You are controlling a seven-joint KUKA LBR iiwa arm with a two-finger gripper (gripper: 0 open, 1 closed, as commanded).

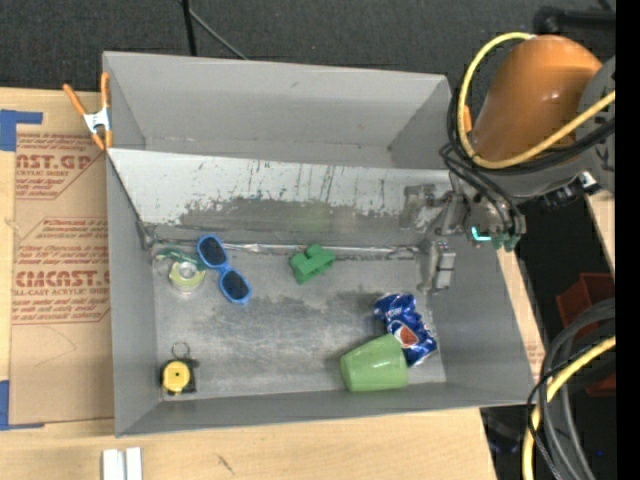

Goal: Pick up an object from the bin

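Gripper (438,268) noted low over the right part of the grey bin (280,98), close to the back wall, below the arm's orange cover (535,93). Whether it is apart or together cannot be told; the tip is seen as one pale blur.

Nearest thing: a crushed blue drink can with red and white print, lying just in front of the gripper on the bin floor, apart from it. A light green cup (375,365) is seen on its side, touching the can's front edge.

Further left along the back: a small green block (312,262), blue sunglasses (222,269), and a pale green item (185,273), possibly a tape roll. A small yellow round thing (176,376) is seen in the front left corner.
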